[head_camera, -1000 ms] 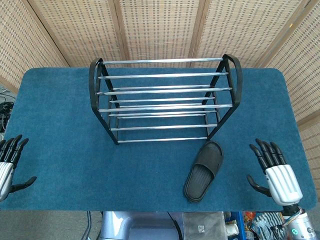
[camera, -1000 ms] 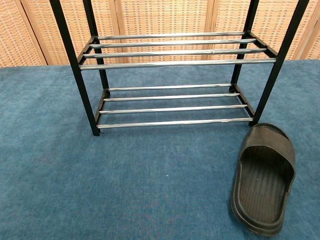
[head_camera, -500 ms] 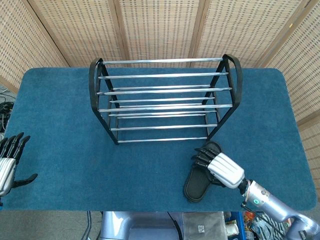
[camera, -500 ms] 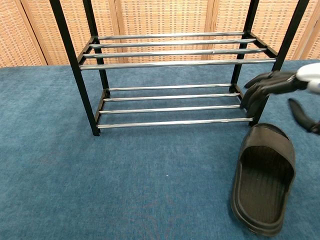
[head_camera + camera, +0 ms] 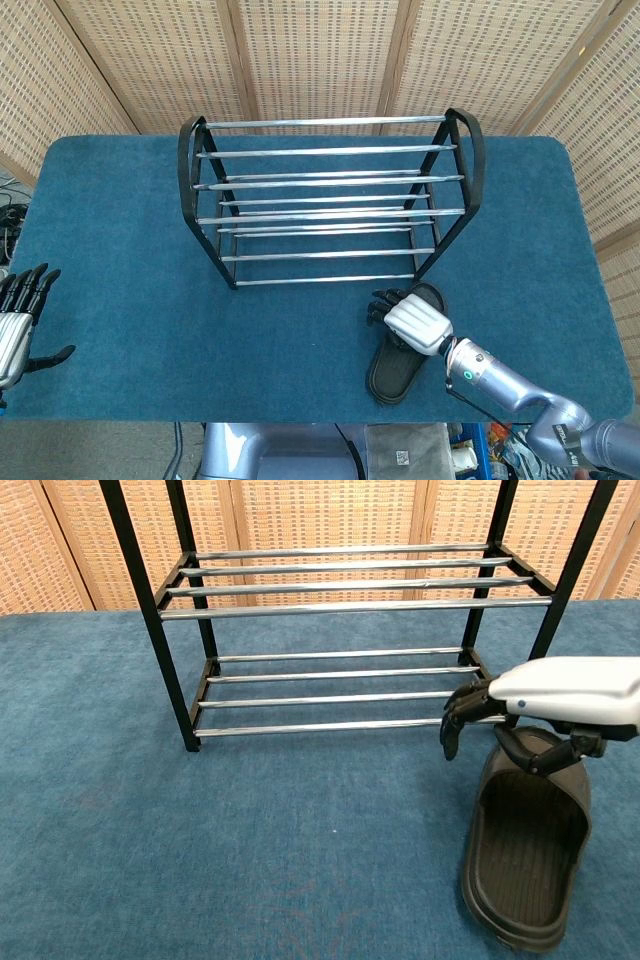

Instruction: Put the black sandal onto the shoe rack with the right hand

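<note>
Swinging in from the table's right edge, my right hand (image 5: 418,321) now hangs over the toe of the black sandal (image 5: 398,366), fingers curled down but gripping nothing; the sandal lies on the blue mat just before the shoe rack (image 5: 330,200), grasp next

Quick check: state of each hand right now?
Left hand: open, holding nothing, at the table edge.
Right hand: over the sandal strap, fingers apart, no grip visible yet.
</note>
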Controlling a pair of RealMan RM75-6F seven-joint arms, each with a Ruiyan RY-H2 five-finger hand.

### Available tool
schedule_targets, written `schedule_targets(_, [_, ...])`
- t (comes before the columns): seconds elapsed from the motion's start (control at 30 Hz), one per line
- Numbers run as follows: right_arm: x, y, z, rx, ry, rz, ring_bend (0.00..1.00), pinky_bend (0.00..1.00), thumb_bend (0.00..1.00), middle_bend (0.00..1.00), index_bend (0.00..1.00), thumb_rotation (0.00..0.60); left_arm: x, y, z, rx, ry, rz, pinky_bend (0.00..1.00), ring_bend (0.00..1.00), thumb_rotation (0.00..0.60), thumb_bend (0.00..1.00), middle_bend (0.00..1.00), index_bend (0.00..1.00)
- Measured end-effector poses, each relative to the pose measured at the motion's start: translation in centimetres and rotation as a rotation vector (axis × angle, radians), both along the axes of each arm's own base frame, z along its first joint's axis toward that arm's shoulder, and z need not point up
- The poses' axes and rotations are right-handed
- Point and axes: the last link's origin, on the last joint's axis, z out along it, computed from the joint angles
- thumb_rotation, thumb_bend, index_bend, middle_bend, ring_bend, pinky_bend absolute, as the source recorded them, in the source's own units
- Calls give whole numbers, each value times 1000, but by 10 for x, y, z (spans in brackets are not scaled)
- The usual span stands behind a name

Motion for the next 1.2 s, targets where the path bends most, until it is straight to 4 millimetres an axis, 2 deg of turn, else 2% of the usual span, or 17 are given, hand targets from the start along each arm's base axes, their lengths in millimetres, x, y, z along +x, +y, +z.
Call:
schedule_targets(0.2, [-9,-10,-7,6,135,-43,130,165,1000,268,321,600,1,0,-1,-7,2,-3,0,0,600,150,0,0])
schedule_targets(0.37, [-18,-17,-4,4,200,-104,155,176,1000,311,321,600,1,-1,-1,-6,2,-4,0,0,600,149,0,0])
schedule_targets(0.8, [-54,-22,35,-73,396,-255,166,192,1000,347,335,600,3,-2,-4,-15,9,-11,0,0,600,150,0,0])
schedule_targets(0.87, [-60,-20,41,-80,421,-286,167,189,1000,314,333,600,4,-2,-4,-16,9,-13,0,0,600,150,0,0])
schedule_targets(0.93, [-69,-18,50,-95,443,-332,152,158,994,225,280,600,4,-3,-4,-18,10,-15,0,0,600,150,0,0])
schedule_targets(0.97, [-71,-17,55,-107,447,-348,115,116,870,140,205,600,4,-3,-4,-18,10,-16,0,0,600,150,0,0])
schedule_targets(1.0, [-73,-17,59,-125,445,-361,65,65,599,65,112,600,5,-3,-4,-19,10,-17,0,0,600,150,0,0])
schedule_targets(1.03, [-72,-16,61,-135,441,-363,35,37,399,28,63,600,5,-4,-5,-19,10,-18,0,0,600,150,0,0])
schedule_targets(1.07, [-71,-14,63,-145,434,-359,6,9,128,1,15,600,5,-4,-5,-19,11,-19,0,0,600,149,0,0])
schedule_targets(1.1, [-69,-12,65,-158,426,-347,0,0,9,0,0,600,5,-4,-5,-19,11,-19,0,0,600,149,0,0])
schedule_targets(1.2, [-61,-5,72,-188,392,-290,0,0,0,0,0,600,5,-4,-5,-22,14,-19,0,0,600,150,0,0])
